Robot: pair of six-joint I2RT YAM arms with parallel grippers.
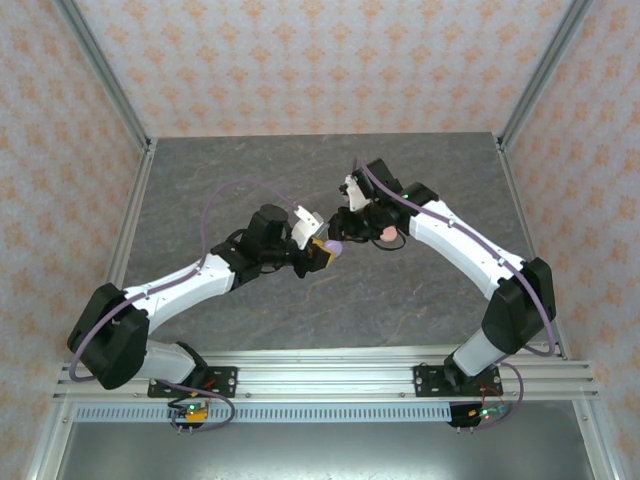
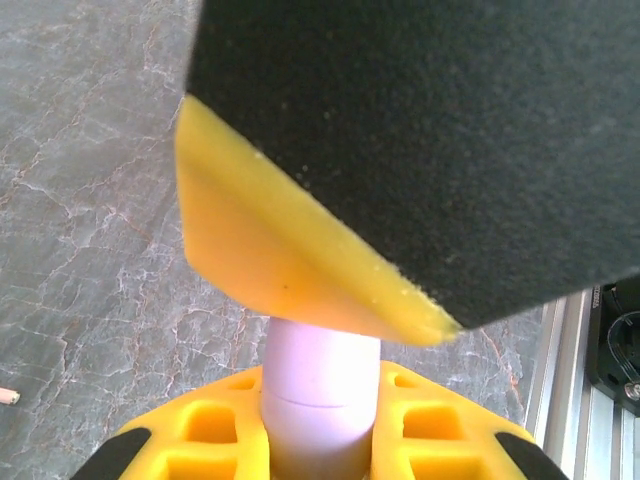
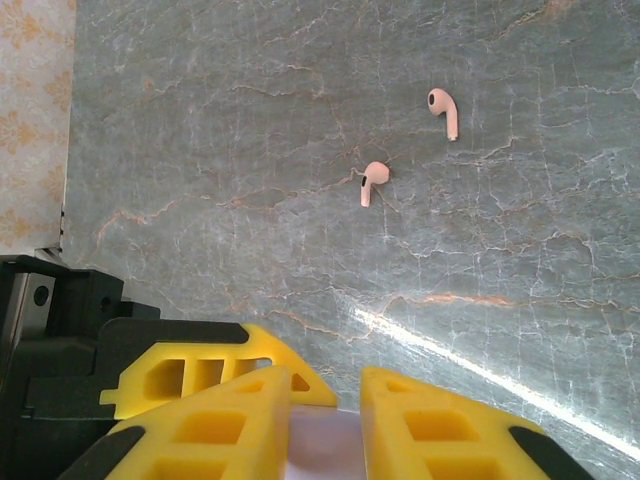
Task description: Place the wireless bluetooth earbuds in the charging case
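Two pale pink earbuds lie loose on the counter, near each other but not touching, well apart from both arms. Neither is in a case yet.

The lilac case is held up off the counter where the arms meet. Its seam shows as a thin line, so the lid looks closed.

The left gripper is pinched on the case body. The right gripper is narrowed on the same pale lilac thing from the other side.

Likely step: get the lid open. Keep one grip below the seam and firm, and work the other only on the lid half. Don't clamp across the seam. Keep the opening facing up. Don't let the case twist or slip out.
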